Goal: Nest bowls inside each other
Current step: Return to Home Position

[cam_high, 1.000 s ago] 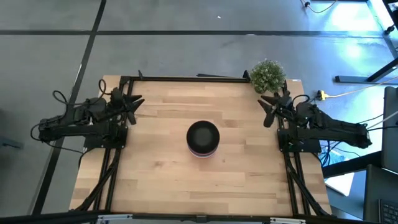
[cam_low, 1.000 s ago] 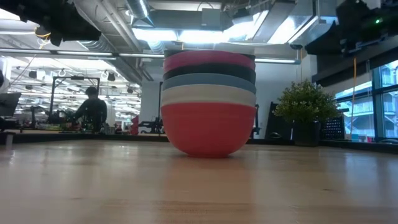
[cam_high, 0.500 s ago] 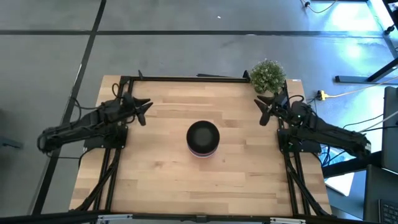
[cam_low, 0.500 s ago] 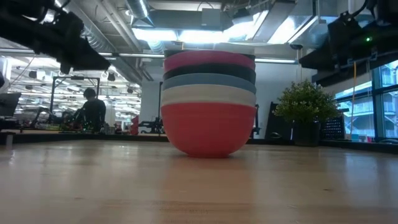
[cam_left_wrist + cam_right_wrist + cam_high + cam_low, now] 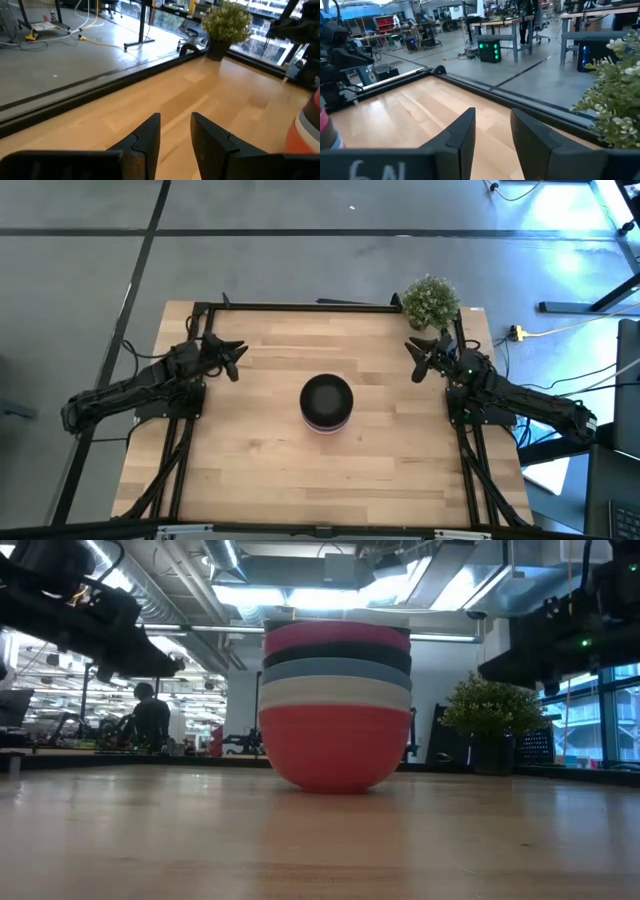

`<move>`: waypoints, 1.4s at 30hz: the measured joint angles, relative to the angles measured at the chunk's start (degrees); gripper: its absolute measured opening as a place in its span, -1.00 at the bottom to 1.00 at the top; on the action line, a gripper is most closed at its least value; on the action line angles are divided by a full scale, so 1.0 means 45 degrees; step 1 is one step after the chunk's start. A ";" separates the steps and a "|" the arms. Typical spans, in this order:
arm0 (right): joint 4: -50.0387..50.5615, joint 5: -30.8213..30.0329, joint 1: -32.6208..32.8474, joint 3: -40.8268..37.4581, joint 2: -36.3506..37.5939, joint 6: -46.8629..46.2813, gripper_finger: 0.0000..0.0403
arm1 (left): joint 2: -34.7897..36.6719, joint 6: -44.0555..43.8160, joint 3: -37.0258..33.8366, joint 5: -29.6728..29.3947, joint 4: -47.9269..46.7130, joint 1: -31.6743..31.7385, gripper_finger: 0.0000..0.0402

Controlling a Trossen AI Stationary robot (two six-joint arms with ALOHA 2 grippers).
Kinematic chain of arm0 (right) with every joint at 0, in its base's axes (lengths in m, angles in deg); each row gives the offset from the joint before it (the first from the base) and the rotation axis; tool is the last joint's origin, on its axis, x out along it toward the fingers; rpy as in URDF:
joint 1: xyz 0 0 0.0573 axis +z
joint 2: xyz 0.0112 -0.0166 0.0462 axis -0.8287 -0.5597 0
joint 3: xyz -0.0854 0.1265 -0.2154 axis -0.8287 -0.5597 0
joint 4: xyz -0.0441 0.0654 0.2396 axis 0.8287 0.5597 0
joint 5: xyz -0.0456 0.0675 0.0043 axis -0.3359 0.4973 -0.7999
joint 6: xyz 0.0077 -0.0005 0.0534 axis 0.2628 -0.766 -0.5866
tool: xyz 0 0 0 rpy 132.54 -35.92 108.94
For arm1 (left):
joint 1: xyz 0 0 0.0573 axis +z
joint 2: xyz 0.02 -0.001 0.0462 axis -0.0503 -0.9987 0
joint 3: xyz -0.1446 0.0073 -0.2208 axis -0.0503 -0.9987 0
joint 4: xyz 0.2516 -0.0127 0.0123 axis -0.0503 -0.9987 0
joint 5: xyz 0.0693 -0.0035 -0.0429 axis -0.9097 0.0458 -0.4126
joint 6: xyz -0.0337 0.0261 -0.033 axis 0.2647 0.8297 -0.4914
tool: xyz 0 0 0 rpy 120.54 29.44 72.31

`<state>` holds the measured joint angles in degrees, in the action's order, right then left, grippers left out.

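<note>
The bowls stand nested in one stack (image 5: 326,402) at the middle of the table. In the low view the stack (image 5: 336,705) shows a red bowl at the bottom resting on the wood, then white, light blue, black and magenta-pink rims; from above, the top bowl is black. My left gripper (image 5: 233,357) hovers open to the stack's left, toward the far side. My right gripper (image 5: 414,360) hovers open to its right. The stack's edge shows in the left wrist view (image 5: 306,131) and the right wrist view (image 5: 327,131).
A small green potted plant (image 5: 431,301) stands at the table's far right corner, close behind my right gripper. A black frame rail (image 5: 300,306) runs along the far edge. Bare wood lies around the stack. A person (image 5: 148,720) sits far off in the room.
Both arms have reached inward from the table's sides toward the stack, the left gripper moving right and the right gripper moving left, and both have come lower. The stack has not moved.
</note>
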<state>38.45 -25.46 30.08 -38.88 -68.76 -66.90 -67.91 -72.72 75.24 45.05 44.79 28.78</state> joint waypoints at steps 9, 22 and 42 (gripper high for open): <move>-0.0042 0.0019 -0.0595 -0.0122 -0.0009 -0.0002 -0.38 | -0.0019 -0.0225 -0.0964 0.0477 0.0905 0.0582 -0.49; 0.0878 0.0236 -0.0954 -0.0118 -0.0007 -0.0229 -0.38 | -0.0102 -0.0119 -0.1184 0.0952 0.1512 0.1613 -0.49; 0.1203 -0.0466 -0.0954 -0.0118 -0.0005 0.0100 -0.38 | -0.0102 0.0532 -0.1184 0.0860 0.1517 0.1941 -0.49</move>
<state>43.86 -27.55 25.79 -39.41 -68.78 -66.45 -68.37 -70.32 69.91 48.92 51.61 37.51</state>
